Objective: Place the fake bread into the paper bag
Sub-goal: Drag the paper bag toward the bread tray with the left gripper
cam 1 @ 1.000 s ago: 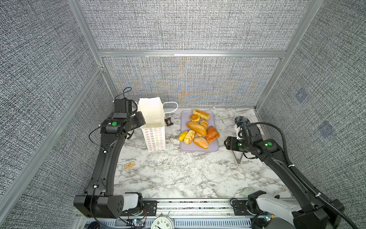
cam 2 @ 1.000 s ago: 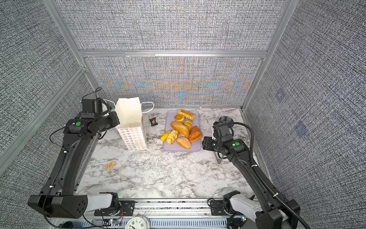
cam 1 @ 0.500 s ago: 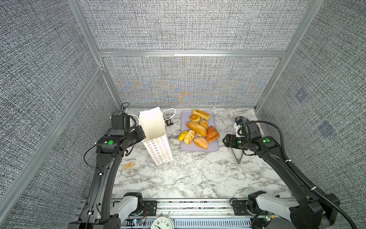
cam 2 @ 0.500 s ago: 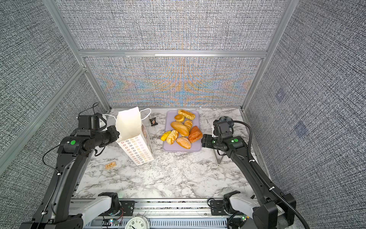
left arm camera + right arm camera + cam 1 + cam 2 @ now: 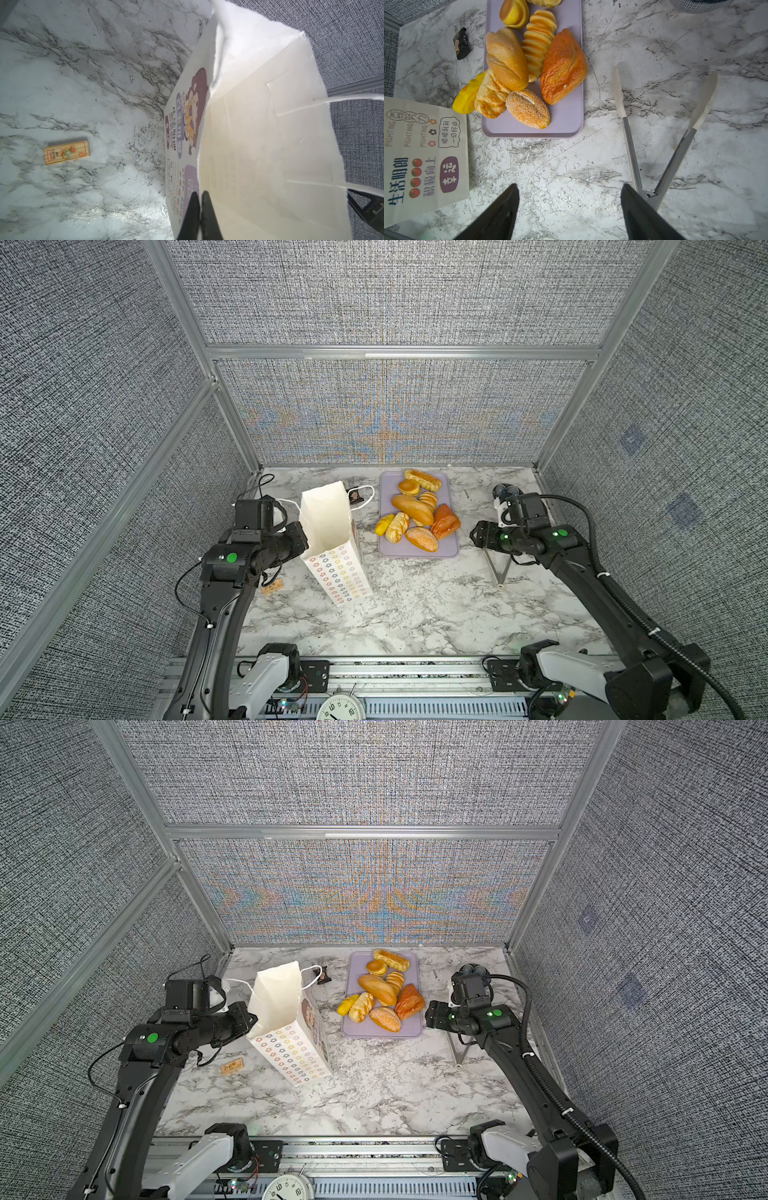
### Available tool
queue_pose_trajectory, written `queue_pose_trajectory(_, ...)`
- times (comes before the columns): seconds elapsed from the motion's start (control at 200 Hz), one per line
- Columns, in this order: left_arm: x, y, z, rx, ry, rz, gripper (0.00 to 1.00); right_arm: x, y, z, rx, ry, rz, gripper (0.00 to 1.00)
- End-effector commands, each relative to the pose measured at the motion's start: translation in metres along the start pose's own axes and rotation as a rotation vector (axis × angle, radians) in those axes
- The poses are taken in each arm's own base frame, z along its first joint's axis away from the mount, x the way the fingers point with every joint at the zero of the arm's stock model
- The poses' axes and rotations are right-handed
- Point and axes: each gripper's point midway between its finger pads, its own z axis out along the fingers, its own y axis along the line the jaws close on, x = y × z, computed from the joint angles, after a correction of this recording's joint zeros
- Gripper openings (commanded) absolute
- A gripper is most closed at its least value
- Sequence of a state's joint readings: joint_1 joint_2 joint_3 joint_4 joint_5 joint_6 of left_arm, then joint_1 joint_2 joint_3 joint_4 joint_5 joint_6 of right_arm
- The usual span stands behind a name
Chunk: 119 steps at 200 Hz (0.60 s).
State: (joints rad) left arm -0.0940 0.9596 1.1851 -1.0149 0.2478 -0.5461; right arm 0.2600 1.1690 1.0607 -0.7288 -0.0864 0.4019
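Pinches the top rim of the paper bag in the left gripper, jaws tight on the paper, holding it tilted, mouth up, just left of the lavender tray. Holds the right gripper above the marble right of the tray, jaws spread wide, nothing between them. Has all eight pieces of fake bread heaped on the tray, a yellow one overhanging the bag-side edge. Shows steel tongs lying open right of the tray and a small dark packet near its far left corner
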Motion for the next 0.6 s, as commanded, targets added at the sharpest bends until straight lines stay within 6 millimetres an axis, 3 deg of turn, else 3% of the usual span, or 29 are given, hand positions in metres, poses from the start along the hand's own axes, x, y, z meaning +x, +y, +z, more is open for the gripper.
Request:
queue_pose_trajectory(0.0,0.01,-0.004,-0.001,0.031,0.038,0.025,0.0,-0.002,0.001,0.0,-0.006,-0.002,0.002,0.8)
queue_pose_trajectory(0.48,0.023,-0.012,-0.009,0.104,0.048,-0.034,0.0,0.0,-0.003,-0.002,0.016,0.002,0.004,0.8)
queue_pose_trajectory(0.59,0.027,-0.009,-0.007,0.098,0.059,-0.043,0.06,-0.001,-0.005,-0.002,0.021,0.001,0.01,0.8)
